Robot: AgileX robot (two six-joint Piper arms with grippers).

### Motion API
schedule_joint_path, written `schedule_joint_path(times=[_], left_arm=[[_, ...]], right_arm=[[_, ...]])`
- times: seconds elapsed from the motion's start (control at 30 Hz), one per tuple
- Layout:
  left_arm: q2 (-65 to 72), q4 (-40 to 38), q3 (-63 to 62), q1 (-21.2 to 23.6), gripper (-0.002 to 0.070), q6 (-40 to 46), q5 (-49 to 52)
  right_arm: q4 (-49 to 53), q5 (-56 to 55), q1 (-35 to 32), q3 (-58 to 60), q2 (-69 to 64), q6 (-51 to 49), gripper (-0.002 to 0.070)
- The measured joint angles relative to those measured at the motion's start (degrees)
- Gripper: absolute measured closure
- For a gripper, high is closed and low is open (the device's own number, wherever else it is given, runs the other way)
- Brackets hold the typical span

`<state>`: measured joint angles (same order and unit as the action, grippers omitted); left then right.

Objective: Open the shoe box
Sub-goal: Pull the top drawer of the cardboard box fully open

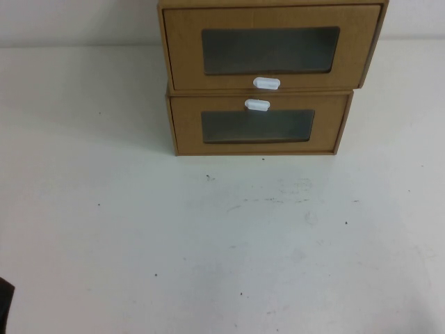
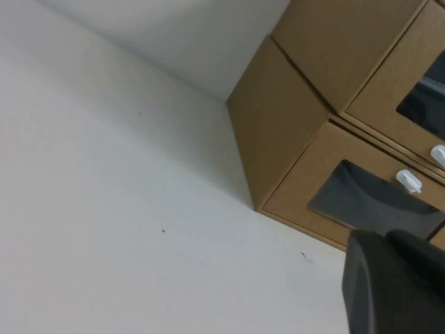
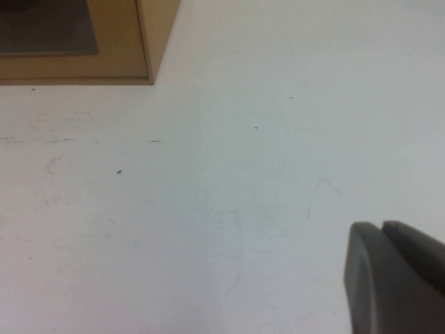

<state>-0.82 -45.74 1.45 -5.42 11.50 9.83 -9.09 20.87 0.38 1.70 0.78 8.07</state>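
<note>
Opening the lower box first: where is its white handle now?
High view: the white handle sits top-centre on the lower box, under the upper box's handle; left gripper and right gripper hover over the table, away from it.

White table [image 1: 104, 243], matte; faint grey scuff marks [image 1: 274, 200] at the table's middle; pale wall [image 1: 69, 21] behind the table.

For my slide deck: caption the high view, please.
Upper shoe box atop lower shoe box, both closed, on table; left gripper front-left, right gripper front-right, both shut, the right one off-frame.
</note>
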Motion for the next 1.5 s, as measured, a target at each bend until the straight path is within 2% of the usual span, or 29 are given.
schedule_joint_path(times=[0.23, 0.37, 0.47, 0.6, 0.73, 0.93, 1.17, 1.27, 1.37, 1.5], left_arm=[[0.0, -1.0, 0.0, 0.0, 0.0679, 2.6, -1.4], [2.7, -2.9, -0.9, 0.0, 0.0679, 2.7, 4.0], [10.1, -0.9, -7.4, 0.0, 0.0679, 4.2, 12.5], [25.5, 6.7, -22.4, 0.0, 0.0679, 6.6, 25.5], [41.3, 12.3, -38.1, 0.0, 0.0679, 13.9, 35.1], [60.5, 12.7, -60.8, 0.0, 0.0679, 20.0, 40.4], [82.1, 13.2, -93.3, -0.4, 0.0679, 19.8, 50.4], [92.0, 15.6, -109.8, -2.8, 0.0679, 17.0, 55.7], [101.3, 18.6, -127.1, -7.1, 0.0679, 13.6, 60.0], [111.4, 21.8, -143.4, -12.5, 0.0679, 11.0, 61.4]], right_arm=[[0.0, 0.0, 0.0, 0.0, 0.0, 0.0, 0.0695], [0.0, 0.0, 0.0, 0.0, 0.0, 0.0, 0.0695], [0.0, 0.0, 0.0, 0.0, 0.0, 0.0, 0.0695], [0.0, 0.0, 0.0, 0.0, 0.0, 0.0, 0.0695], [0.0, 0.0, 0.0, 0.0, 0.0, 0.0, 0.0695], [0.0, 0.0, 0.0, 0.0, 0.0, 0.0, 0.0695], [0.0, 0.0, 0.0, 0.0, 0.0, 0.0, 0.0695], [0.0, 0.0, 0.0, 0.0, 0.0, 0.0, 0.0695], [0.0, 0.0, 0.0, 0.0, 0.0, 0.0, 0.0695], [0.0, 0.0, 0.0, 0.0, 0.0, 0.0, 0.0695]])
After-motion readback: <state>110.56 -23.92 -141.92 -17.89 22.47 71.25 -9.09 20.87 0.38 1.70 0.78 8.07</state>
